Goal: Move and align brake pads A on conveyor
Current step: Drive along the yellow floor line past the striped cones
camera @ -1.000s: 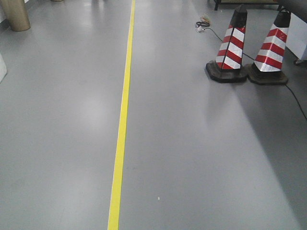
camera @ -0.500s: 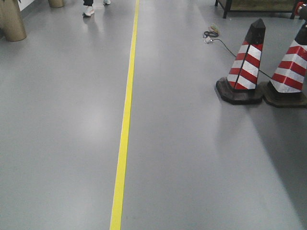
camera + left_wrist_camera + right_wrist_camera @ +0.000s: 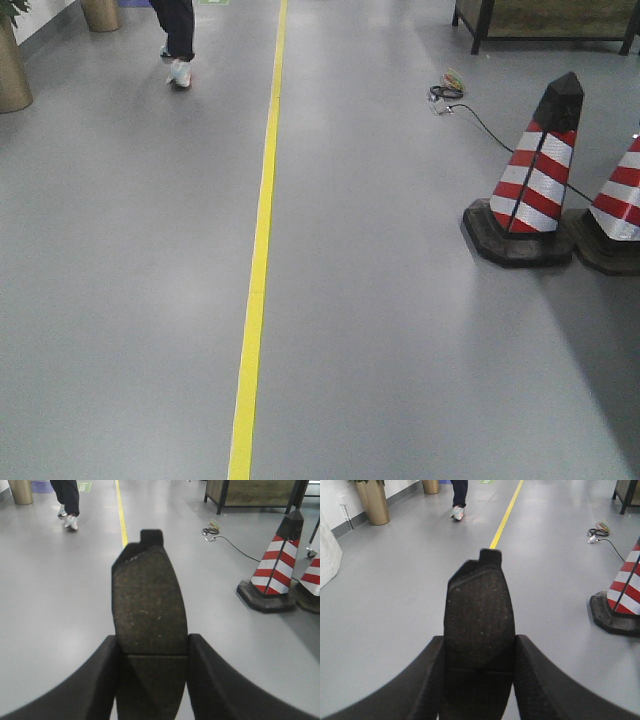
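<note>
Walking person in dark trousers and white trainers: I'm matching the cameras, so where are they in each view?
Front view: walking person, top left, legs only.
Left wrist view: top left corner.
Right wrist view: top edge, left of centre.
Shared landmark: painted yellow floor line, just right of the person in all three.

Red/wht striped cone [image 3: 532,188], yel floor line [image 3: 255,300], dk-grey brake pad [image 3: 149,600]

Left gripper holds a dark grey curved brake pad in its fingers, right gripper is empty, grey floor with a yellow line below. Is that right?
No. The right gripper is not empty: the right wrist view shows its black fingers clamped on a second dark grey curved brake pad. The left gripper holds the first dark grey brake pad.
</note>
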Tool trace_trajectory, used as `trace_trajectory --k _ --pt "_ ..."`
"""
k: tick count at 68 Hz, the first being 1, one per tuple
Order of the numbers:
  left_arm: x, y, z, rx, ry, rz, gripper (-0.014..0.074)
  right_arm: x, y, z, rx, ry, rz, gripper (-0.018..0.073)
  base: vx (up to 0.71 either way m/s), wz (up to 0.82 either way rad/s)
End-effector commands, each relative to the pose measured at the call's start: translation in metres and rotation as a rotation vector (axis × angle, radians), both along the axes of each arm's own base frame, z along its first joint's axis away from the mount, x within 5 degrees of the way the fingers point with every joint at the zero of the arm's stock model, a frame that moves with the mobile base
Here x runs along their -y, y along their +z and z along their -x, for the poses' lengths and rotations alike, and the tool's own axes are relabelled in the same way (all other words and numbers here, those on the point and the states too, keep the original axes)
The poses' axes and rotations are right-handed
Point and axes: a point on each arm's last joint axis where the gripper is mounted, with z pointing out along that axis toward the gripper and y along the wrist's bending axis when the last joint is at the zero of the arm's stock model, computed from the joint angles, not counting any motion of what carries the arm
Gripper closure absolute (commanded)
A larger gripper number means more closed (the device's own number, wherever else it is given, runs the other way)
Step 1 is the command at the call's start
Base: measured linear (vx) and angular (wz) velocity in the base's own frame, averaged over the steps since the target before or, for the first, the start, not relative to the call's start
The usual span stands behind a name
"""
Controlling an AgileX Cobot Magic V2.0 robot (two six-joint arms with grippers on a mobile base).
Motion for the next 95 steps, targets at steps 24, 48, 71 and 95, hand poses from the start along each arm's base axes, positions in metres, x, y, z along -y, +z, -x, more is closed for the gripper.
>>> trace_trajectory --k 24,48,71,95 --pt "0.0007 0.0168 -0.0020 0.112 -0.003 0.024 0.0602 0.0007 0.0181 -0.0022 0.117 -0.013 -0.024 0.0566 0.58 0.02" --pt "0.0007 0.0168 -0.0020 0.112 -0.003 0.024 0.0602 0.0007 0.0181 -0.0022 0.117 -0.013 -0.024 0.0566 0.56 -0.03" --pt "0.0007 0.0168 -0.0020 0.112 -0.003 0.024 0.0602 0.0007 0.0181 -0.0022 0.117 -0.013 -0.024 0.0566 0.53 -0.01" --pt "0.0007 0.0168 -0.0020 0.112 -0.003 0.024 0.0602 0.0007 0.0181 -0.0022 0.117 -0.013 -0.024 0.0566 0.49 0.03"
